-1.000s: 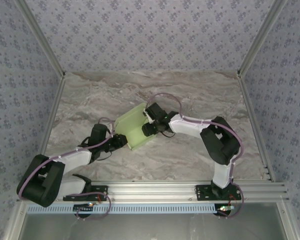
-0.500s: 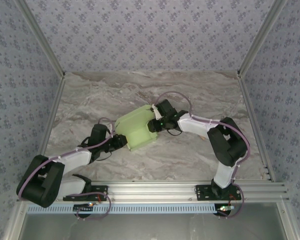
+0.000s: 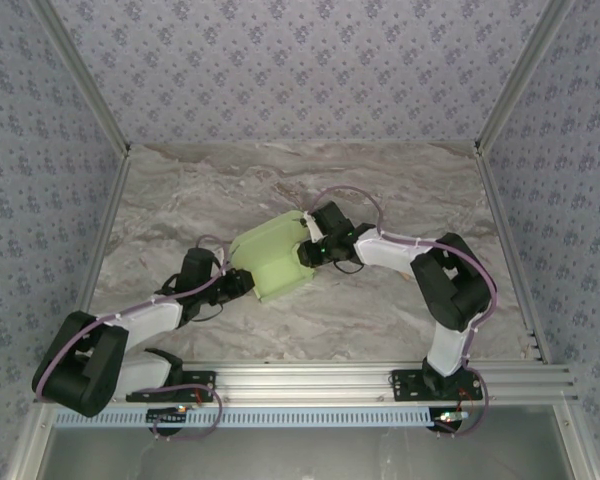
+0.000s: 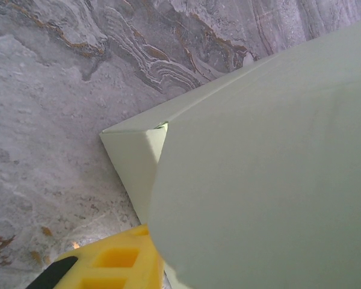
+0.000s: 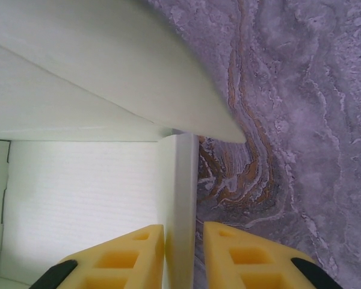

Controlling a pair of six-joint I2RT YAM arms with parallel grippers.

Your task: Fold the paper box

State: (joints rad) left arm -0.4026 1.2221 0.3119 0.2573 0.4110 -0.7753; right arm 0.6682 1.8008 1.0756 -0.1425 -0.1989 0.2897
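The paper box (image 3: pixel 270 255), pale lime-green card, lies half folded on the middle of the marble table. My left gripper (image 3: pixel 246 282) holds its near-left corner. In the left wrist view one yellow finger (image 4: pixel 108 265) presses against the card under a big flap (image 4: pixel 265 180), which hides the other finger. My right gripper (image 3: pixel 307 250) is at the box's right edge. In the right wrist view its fingers (image 5: pixel 183 229) sit on either side of an upright side wall (image 5: pixel 180 198), closing on it, with a flap (image 5: pixel 108 66) hanging above.
Marble tabletop (image 3: pixel 400 190) stretches around the box on all sides. Patterned walls enclose the back and both sides. A metal rail (image 3: pixel 310 378) with the arm bases runs along the near edge.
The right gripper moved from over the box to its right edge and narrowed its jaws onto the side wall. The raised flap came down flatter. The left arm stayed put.
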